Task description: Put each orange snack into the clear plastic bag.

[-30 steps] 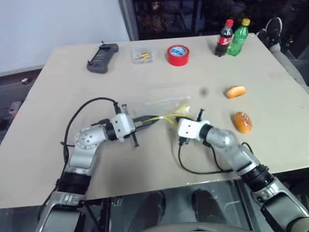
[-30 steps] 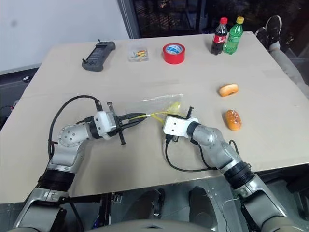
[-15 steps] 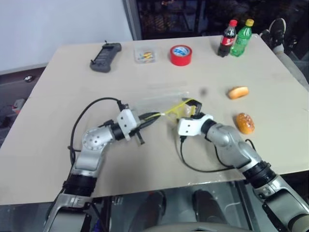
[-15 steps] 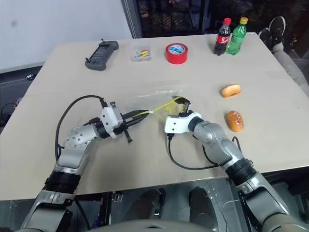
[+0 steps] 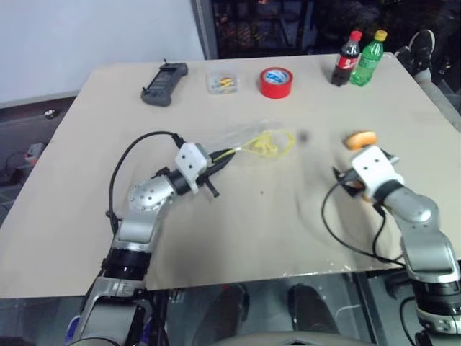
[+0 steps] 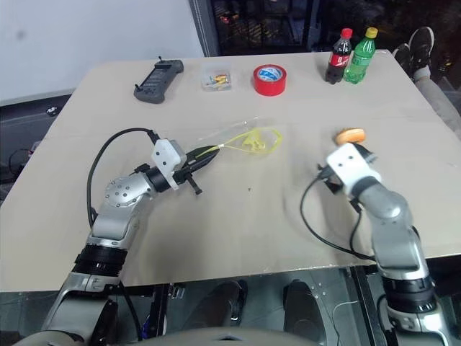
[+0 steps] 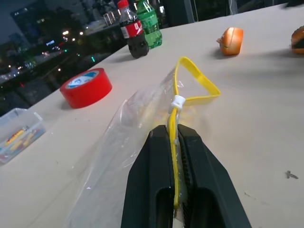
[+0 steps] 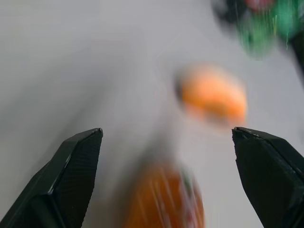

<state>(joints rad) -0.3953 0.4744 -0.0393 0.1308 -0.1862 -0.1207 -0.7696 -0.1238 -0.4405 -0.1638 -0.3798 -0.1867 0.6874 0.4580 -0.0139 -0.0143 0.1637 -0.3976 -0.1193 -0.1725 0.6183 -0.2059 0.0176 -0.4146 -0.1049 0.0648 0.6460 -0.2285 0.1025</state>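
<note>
Reaching for snack: right end effector (image 8: 166, 156) now wide open, seemingly over snacks (image 8: 212, 98) | left end effector (image 7: 174, 142) still pinching bag

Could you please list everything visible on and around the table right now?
orange snacks: two; a light orange one near the table's right edge, a darker one between the right gripper's open fingers in the right wrist view.
clear plastic bag: one, transparent with a yellow strip, mid-table, its edge pinched by the left gripper.
tape roll: one, red, far side.
small box: one, clear, left of the tape.
handheld controller: one, dark grey, far left.
bottles: two, a cola and a green one, far right corner.
table: one, beige.
shoe: one, dark, beyond the right corner.
left gripper: shut on the bag.
right gripper: open.
</note>
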